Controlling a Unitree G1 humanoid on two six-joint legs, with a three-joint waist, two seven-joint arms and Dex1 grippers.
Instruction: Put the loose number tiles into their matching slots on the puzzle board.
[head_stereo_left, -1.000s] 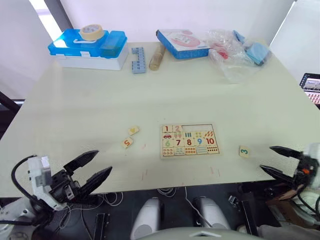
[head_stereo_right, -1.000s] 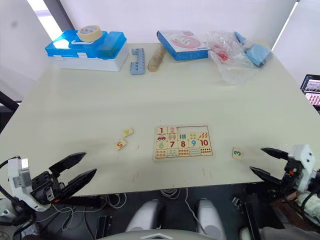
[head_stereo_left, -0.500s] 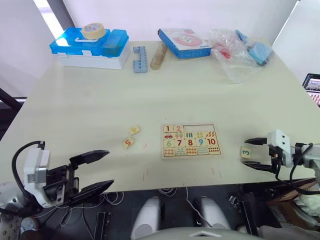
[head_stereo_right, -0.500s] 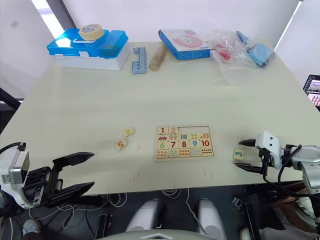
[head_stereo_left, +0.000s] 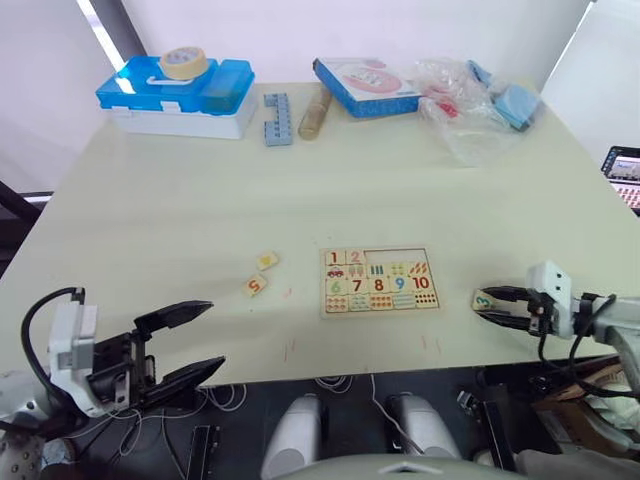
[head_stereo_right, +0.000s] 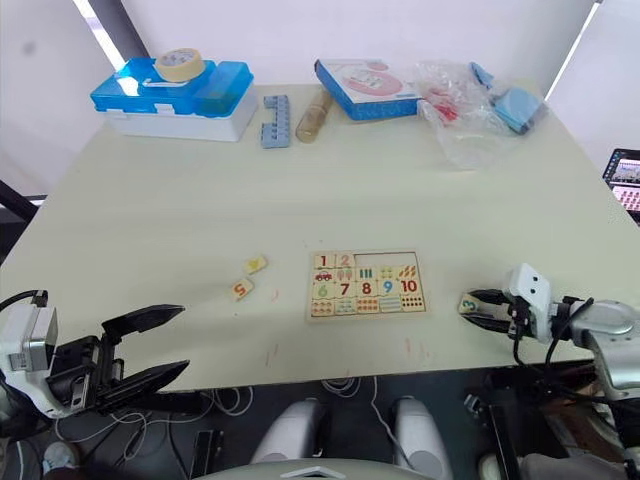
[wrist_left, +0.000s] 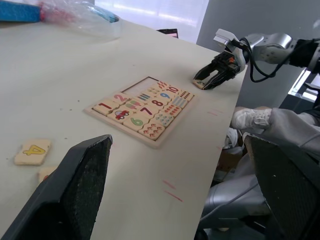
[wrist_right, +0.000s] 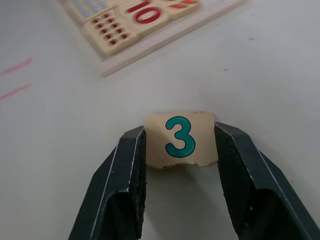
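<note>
The puzzle board (head_stereo_left: 395, 254) lies near the table's front, right of centre, with most slots filled and open slots in its top row. To its left lie two loose number tiles: a yellow 4 tile (head_stereo_left: 266, 260) and a red 5 tile (head_stereo_left: 255, 286). Right of the board, by the front edge, the green 3 tile (wrist_right: 181, 138) rests on the table with my right gripper (head_stereo_left: 484, 302) shut on it, one finger against each side. My left gripper (head_stereo_left: 215, 334) hangs open with nothing in it, off the table's front-left edge.
Along the far edge stand a blue-lidded box (head_stereo_left: 178, 95) with a tape roll (head_stereo_left: 183, 63) on it, a blue brick strip (head_stereo_left: 277, 118), a wooden cylinder (head_stereo_left: 314, 112), a blue-edged pink box (head_stereo_left: 366, 88) and a plastic bag (head_stereo_left: 478, 105).
My right gripper came in from the front right, went around the green 3 tile and closed on it. The left gripper stayed open and shifted only slightly.
</note>
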